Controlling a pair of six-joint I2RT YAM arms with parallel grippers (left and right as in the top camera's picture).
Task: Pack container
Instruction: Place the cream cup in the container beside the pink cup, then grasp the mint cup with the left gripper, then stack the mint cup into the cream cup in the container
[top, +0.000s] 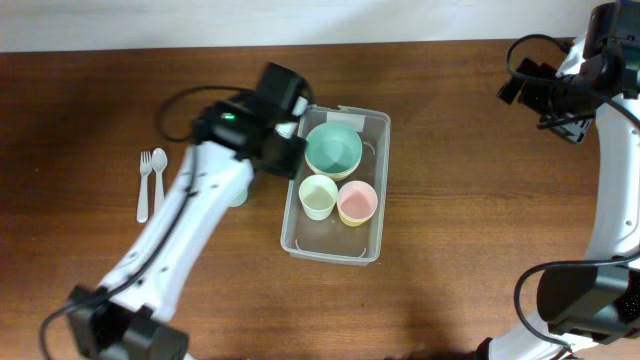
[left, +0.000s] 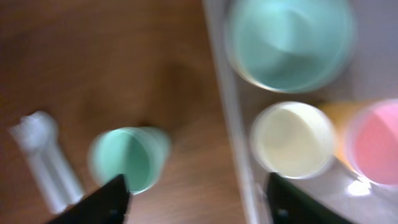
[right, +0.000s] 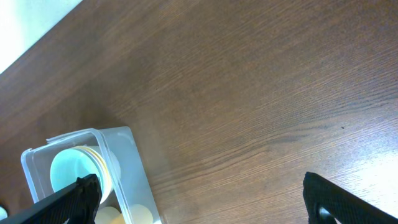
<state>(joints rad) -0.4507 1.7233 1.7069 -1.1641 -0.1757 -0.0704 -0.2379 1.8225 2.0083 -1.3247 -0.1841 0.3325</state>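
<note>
The clear container (top: 372, 125) lies mid-table and holds a teal bowl (top: 333, 150), a cream cup (top: 318, 196) and a pink cup (top: 357, 203). My left gripper (top: 283, 160) hovers over the container's left wall. In the left wrist view this gripper (left: 199, 205) is open, its fingers astride the container wall (left: 227, 124) with nothing between them. A green cup (left: 127, 158) stands on the table just outside, the cream cup (left: 292, 140) and pink cup (left: 376, 143) inside. My right gripper (right: 202, 202) is open and empty, up at the far right (top: 545, 95).
A white fork and spoon (top: 150, 180) lie on the table to the left. The green cup (top: 238, 190) is partly hidden under my left arm. Bare brown wood surrounds the container; the right arm's base (top: 580, 300) stands at lower right.
</note>
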